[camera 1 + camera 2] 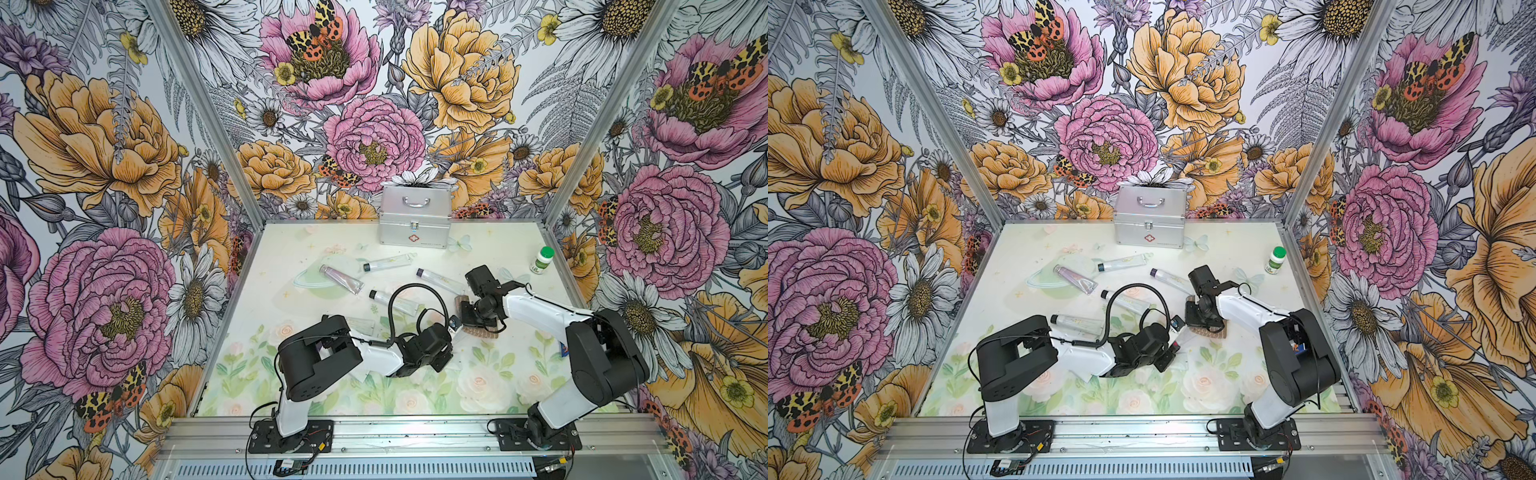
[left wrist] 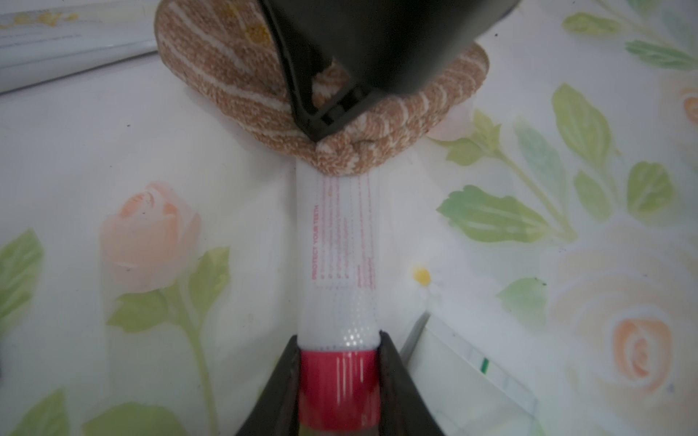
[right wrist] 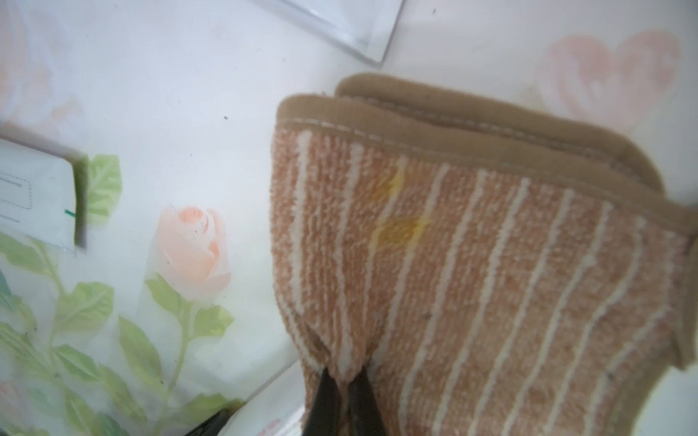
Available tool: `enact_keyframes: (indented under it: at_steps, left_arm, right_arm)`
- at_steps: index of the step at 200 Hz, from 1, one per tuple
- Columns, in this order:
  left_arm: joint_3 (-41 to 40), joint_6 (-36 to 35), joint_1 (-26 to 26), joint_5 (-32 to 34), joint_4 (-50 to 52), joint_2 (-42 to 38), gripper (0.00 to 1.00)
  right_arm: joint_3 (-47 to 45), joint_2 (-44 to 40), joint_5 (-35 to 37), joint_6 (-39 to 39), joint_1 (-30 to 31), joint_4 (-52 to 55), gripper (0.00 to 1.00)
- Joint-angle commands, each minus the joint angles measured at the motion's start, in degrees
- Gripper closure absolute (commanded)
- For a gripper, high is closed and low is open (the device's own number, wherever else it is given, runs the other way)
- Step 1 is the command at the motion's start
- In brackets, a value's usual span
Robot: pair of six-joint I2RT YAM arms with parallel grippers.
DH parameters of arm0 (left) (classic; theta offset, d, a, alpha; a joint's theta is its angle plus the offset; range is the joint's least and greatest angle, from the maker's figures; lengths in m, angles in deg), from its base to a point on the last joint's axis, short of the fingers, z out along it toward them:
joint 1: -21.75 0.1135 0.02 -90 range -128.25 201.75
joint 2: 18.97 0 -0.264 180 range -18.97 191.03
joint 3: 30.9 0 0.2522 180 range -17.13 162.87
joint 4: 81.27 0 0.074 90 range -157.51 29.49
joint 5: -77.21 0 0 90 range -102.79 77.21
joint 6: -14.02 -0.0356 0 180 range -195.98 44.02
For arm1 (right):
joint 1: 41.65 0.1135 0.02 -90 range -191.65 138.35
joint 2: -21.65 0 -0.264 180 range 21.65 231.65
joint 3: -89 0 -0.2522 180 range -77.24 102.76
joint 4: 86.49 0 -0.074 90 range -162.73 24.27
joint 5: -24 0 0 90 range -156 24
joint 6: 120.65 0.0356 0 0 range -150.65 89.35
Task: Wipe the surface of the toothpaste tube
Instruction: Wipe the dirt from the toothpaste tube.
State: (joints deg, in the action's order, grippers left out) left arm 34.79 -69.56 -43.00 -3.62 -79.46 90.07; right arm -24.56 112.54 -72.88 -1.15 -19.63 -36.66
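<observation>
left gripper (image 2: 338, 351) clamped on toothpaste tube (image 2: 336, 234) at red cap (image 2: 338, 389), jaws closed only to cap width; tube runs low over floral mat (image 2: 151, 132), mid-table between both arms; tube's far end covered by striped brown cloth (image 2: 234, 56); right gripper (image 3: 343, 377) pinched tight on cloth fold, tips nearly meeting; yellow stain (image 3: 400, 226) on cloth; spare tubes (image 1: 388, 262), silver case (image 1: 414, 220), green-capped bottle (image 1: 543, 259) further back, well apart

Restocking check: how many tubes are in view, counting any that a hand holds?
6: red-capped tube in the left hand, under the cloth; purple tube; pale tubes behind it, centre, centre-right; another by the left arm. Arms may hide more.
</observation>
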Motion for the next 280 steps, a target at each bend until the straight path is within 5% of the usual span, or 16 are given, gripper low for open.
enact_keyframes:
  at_steps: [1, 94, 199, 280]
  left_arm:
    - [-1.8, -0.4, 0.51, -1.76, 4.31, 1.19, 0.78]
    - [-6.62, 2.48, 4.89, -7.58, -1.24, -3.04, 0.78]
    - [-6.09, 2.63, 4.85, -8.3, -1.46, -1.74, 0.78]
    - [-6.72, 2.59, 4.97, -7.86, -1.47, -2.69, 0.78]
  right_arm:
    - [-1.97, 0.71, -4.46, -0.78, 0.54, 3.06, 1.0]
    - [0.71, 3.6, 1.93, -3.03, -7.39, 3.04, 1.0]
    - [-0.18, 0.07, -10.28, 0.21, 1.53, 1.99, 1.0]
    - [-0.84, 4.57, 5.29, -1.73, -3.67, 2.33, 1.0]
